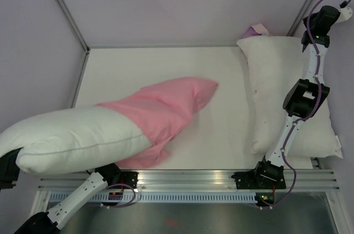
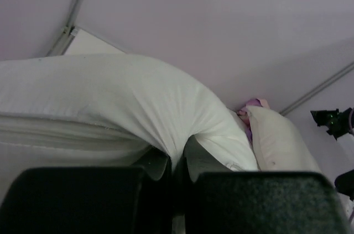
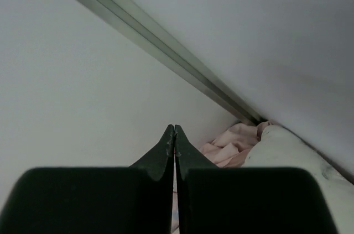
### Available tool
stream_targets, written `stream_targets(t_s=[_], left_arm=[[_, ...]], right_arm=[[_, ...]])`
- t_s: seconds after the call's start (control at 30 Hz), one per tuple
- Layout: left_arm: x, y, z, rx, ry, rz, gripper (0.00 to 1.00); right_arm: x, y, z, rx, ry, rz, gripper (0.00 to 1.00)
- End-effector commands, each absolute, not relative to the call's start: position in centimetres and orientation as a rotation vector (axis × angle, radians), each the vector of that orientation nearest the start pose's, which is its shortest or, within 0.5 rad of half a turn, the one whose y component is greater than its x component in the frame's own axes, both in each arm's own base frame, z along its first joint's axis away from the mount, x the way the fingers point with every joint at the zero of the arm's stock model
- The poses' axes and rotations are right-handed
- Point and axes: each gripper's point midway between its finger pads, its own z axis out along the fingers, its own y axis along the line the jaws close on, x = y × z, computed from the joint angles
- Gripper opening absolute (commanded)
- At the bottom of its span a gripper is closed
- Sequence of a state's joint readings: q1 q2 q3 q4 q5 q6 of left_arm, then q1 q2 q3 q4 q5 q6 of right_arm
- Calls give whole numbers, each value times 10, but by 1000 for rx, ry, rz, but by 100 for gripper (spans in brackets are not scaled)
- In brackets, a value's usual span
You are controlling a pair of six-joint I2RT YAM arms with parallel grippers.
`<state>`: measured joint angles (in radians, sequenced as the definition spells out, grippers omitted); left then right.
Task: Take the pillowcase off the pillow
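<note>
The left gripper (image 2: 177, 159) pinches the pillow (image 1: 72, 137), half out of the pillowcase (image 1: 166, 107) (pink). The right gripper (image 3: 175, 134) is closed on nothing.

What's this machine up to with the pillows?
It is pulling a pillow out of its case. The left fingers are clamped on a long plump white pillow. One end is out, and the other is inside the soft pink fabric pillowcase lying on the table. The right fingers are shut on nothing, above a second white pillow.
</note>
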<state>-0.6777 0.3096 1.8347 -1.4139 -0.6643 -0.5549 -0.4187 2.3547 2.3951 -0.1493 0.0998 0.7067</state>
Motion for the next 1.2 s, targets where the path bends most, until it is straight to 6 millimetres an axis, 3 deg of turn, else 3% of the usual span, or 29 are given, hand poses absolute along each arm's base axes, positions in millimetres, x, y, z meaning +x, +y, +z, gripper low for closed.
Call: stream_targets(t_s=[0.0, 0.1, 0.2, 0.3, 0.33, 0.37, 0.4, 0.43, 0.47, 0.5, 0.53, 0.57, 0.6, 0.63, 0.67, 0.73, 0.77, 0.83, 0.87, 0.9, 0.93, 0.97, 1.03, 1.07, 1.1, 1.17], left_arm=[[1, 151, 405, -505, 1458, -241, 2], [6, 145, 400, -500, 1480, -243, 2], [27, 122, 383, -473, 1574, -246, 2], [54, 87, 367, -411, 1692, -255, 2], [64, 75, 373, -384, 1682, -277, 2], [78, 52, 362, -314, 1740, -292, 2], [87, 37, 362, -278, 1746, -325, 2], [95, 22, 362, -224, 1751, -353, 2], [110, -10, 362, -152, 1761, -435, 2], [116, -24, 360, -113, 1775, -463, 2], [122, -38, 357, -76, 1789, -493, 2], [133, -67, 350, -2, 1819, -561, 2], [137, -80, 344, 36, 1840, -588, 2], [137, -98, 340, 90, 1861, -655, 2], [146, -112, 328, 116, 1898, -669, 2], [147, -125, 316, 136, 1941, -709, 2], [149, -130, 302, 144, 1975, -711, 2], [142, -141, 288, 177, 2027, -769, 2], [138, -147, 271, 202, 2070, -796, 2], [133, -151, 264, 212, 2089, -822, 2], [126, -154, 259, 217, 2102, -870, 2], [122, -156, 240, 223, 2148, -876, 2], [111, -162, 222, 254, 2186, -939, 2], [108, -164, 218, 263, 2196, -959, 2], [104, -165, 214, 272, 2211, -974, 2], [98, -165, 213, 290, 2225, -993, 2]], right_arm=[[606, -344, 354, 1064, 1120, -46, 0], [613, -334, 355, 1026, 1148, 5, 0], [617, -316, 358, 968, 1188, 40, 0], [632, -264, 368, 833, 1258, 56, 0], [644, -227, 367, 787, 1297, 91, 0], [649, -206, 366, 756, 1322, 113, 0], [655, -166, 363, 712, 1366, 153, 0], [657, -143, 362, 691, 1387, 177, 0], [657, -123, 360, 672, 1408, 199, 0], [653, -82, 357, 634, 1448, 242, 0], [650, -60, 356, 614, 1467, 262, 0], [640, -17, 356, 567, 1506, 308, 0], [635, -2, 356, 539, 1520, 316, 0], [627, 28, 348, 515, 1575, 338, 1], [612, 68, 342, 464, 1641, 386, 7], [593, 112, 334, 368, 1705, 465, 23], [570, 156, 325, 272, 1768, 546, 41], [543, 194, 313, 149, 1839, 590, 55], [524, 209, 306, 63, 1885, 574, 66], [500, 244, 290, -48, 1939, 579, 71], [486, 257, 282, -102, 1970, 554, 75], [460, 279, 267, -217, 2017, 510, 80], [444, 285, 256, -272, 2032, 385, 87], [433, 287, 255, -305, 2038, 343, 89], [415, 302, 247, -385, 2046, 326, 91], [398, 310, 248, -457, 2031, 304, 98]])
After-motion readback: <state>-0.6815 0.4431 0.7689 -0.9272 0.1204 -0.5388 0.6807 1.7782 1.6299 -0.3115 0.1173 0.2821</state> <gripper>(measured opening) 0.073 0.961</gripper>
